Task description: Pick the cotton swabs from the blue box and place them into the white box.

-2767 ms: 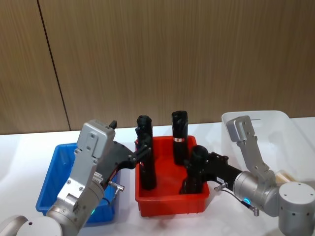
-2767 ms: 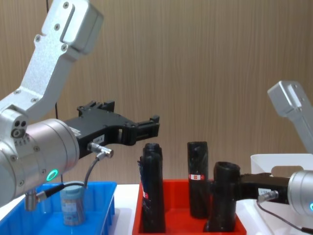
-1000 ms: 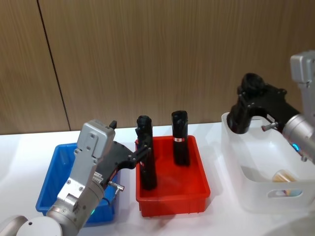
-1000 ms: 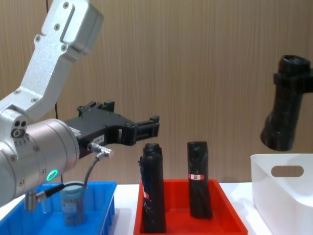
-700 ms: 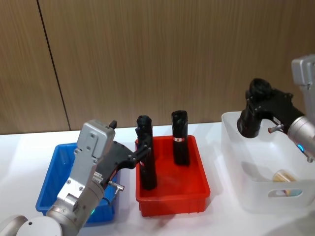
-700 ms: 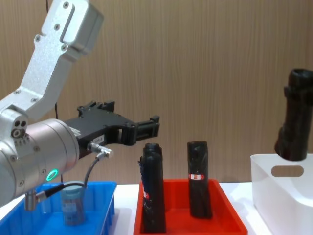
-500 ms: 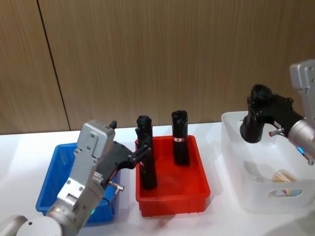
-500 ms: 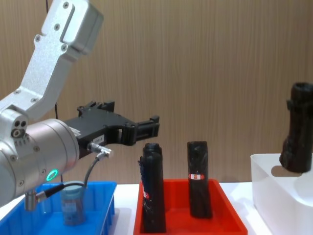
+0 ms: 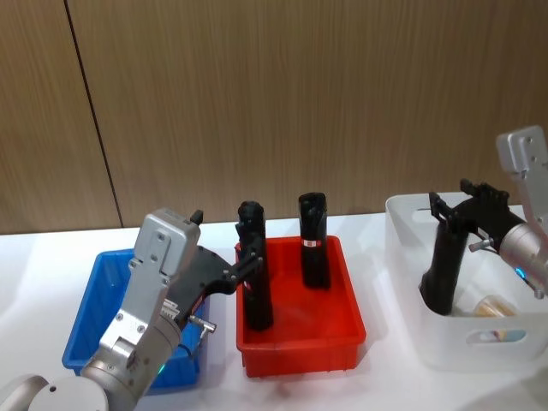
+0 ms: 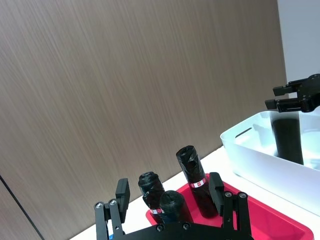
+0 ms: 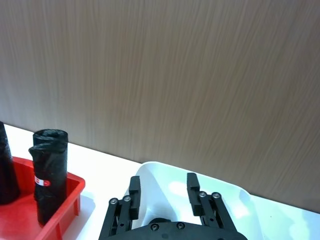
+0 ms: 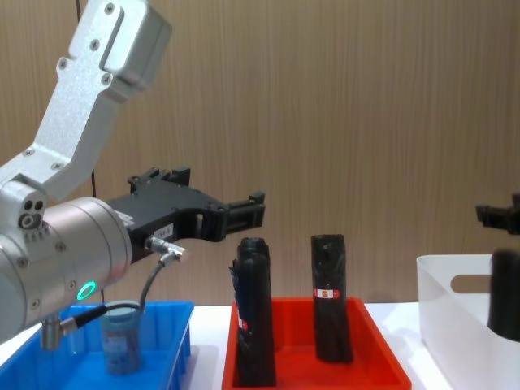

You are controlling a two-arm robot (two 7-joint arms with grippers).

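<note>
One cotton swab tub (image 12: 120, 337) with a grey-blue lid stands in the blue box (image 9: 88, 301), below my left arm. My left gripper (image 12: 248, 213) hovers open and empty between the blue box and the red tray. On the right is the white box (image 9: 409, 282), with a pale round tub (image 9: 494, 306) lying inside it. A black cylinder (image 9: 447, 267) is falling into that box, just let go. Directly above it my right gripper (image 9: 469, 208) is open, fingers (image 11: 134, 186) spread apart and clear of the cylinder.
The red tray (image 9: 300, 344) sits between the two boxes and holds three upright black cylinders (image 9: 255, 287) (image 9: 313, 241). A wooden wall closes the back. White tabletop shows in front of the trays.
My right gripper came down over the white box with the black cylinder, opened and let it fall inside. The left arm has not moved.
</note>
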